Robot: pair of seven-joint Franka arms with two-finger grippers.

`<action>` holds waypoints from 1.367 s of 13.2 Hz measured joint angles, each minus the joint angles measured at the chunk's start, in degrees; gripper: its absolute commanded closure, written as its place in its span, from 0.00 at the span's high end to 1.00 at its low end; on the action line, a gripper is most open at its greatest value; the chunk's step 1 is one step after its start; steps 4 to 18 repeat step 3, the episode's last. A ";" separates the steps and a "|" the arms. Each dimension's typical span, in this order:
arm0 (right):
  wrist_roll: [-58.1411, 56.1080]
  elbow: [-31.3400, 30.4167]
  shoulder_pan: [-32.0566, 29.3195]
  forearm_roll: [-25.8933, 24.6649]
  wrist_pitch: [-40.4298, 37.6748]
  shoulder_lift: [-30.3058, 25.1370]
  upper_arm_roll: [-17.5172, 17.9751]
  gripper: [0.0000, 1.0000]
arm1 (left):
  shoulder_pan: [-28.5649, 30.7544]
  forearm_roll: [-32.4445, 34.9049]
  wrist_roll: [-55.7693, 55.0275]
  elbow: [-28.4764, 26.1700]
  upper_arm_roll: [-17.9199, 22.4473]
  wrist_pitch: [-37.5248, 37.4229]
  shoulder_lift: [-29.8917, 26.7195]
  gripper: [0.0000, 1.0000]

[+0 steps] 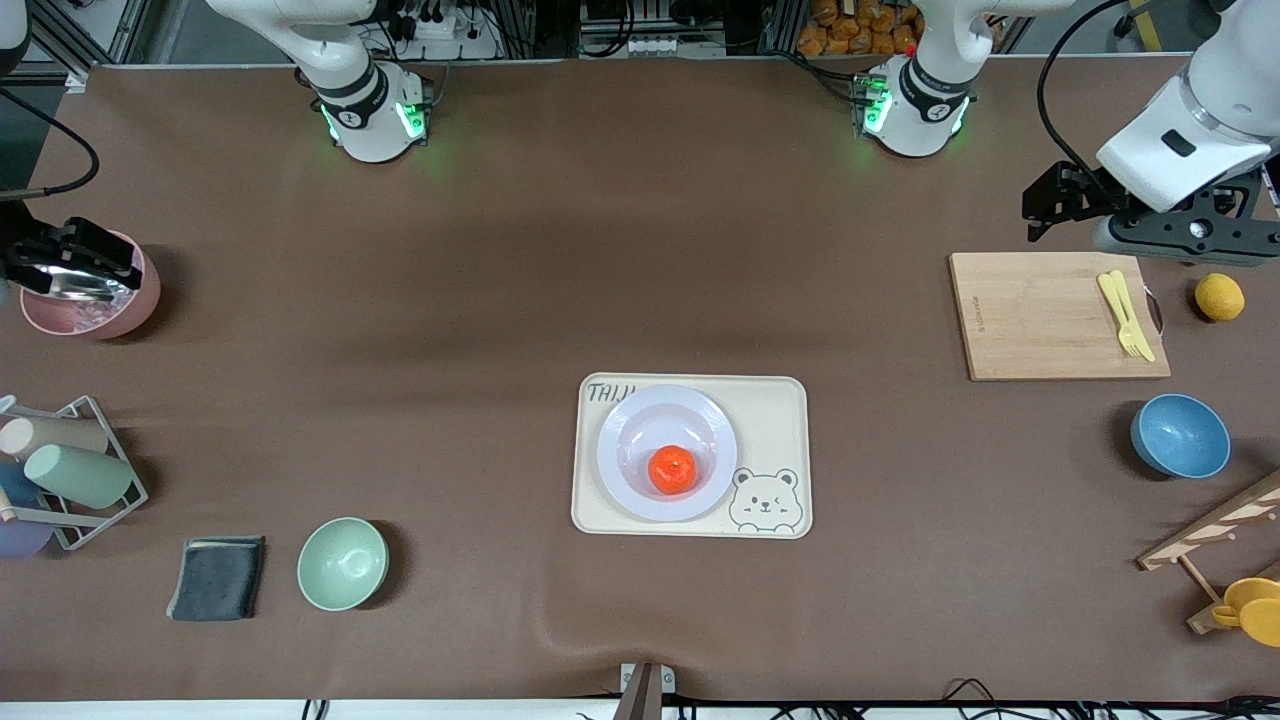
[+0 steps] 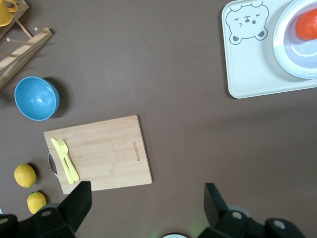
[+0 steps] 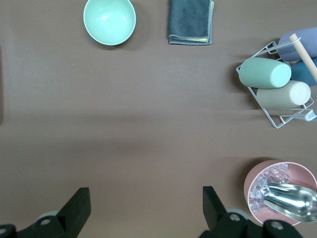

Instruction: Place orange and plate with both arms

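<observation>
The orange [image 1: 673, 469] lies in the pale lavender plate [image 1: 625, 440], which rests on the cream bear tray [image 1: 780, 410] at mid-table. The left wrist view shows the orange [image 2: 308, 25] in the plate [image 2: 292, 57] at that picture's edge. My left gripper [image 1: 1040, 208] hangs open and empty over the table beside the wooden cutting board [image 1: 1040, 315], well away from the tray; its own view shows it [image 2: 147, 197] wide apart. My right gripper [image 1: 105, 262] is open and empty over the pink bowl [image 1: 95, 310] at the right arm's end; its own view shows it [image 3: 146, 198] over bare table.
A yellow fork [image 1: 1125, 312] lies on the cutting board, with a lemon [image 1: 1219, 296] beside it. A blue bowl [image 1: 1180, 435] and wooden rack [image 1: 1215, 535] stand nearer the camera. A mint bowl [image 1: 342, 563], grey cloth [image 1: 217, 577] and cup rack [image 1: 65, 470] are at the right arm's end.
</observation>
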 measured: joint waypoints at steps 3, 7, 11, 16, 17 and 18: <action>0.05 0.00 -0.51 1.25 0.00 0.00 -0.13 1.00 | 0.04 -2.67 -0.84 0.00 0.00 0.00 0.13 1.00; 0.05 0.00 -0.51 1.25 0.00 0.00 -0.13 1.00 | 0.04 -2.67 -0.84 0.00 0.00 0.00 0.13 1.00; 0.05 0.00 -0.51 1.25 0.00 0.00 -0.13 1.00 | 0.04 -2.67 -0.84 0.00 0.00 0.00 0.13 1.00; 0.05 0.00 -0.51 1.25 0.00 0.00 -0.13 1.00 | 0.04 -2.67 -0.84 0.00 0.00 0.00 0.13 1.00; 0.05 0.00 -0.51 1.25 0.00 0.00 -0.13 1.00 | 0.04 -2.67 -0.84 0.00 0.00 0.00 0.13 1.00; 0.05 0.00 -0.51 1.25 0.00 0.00 -0.13 1.00 | 0.04 -2.67 -0.84 0.00 0.00 0.00 0.13 1.00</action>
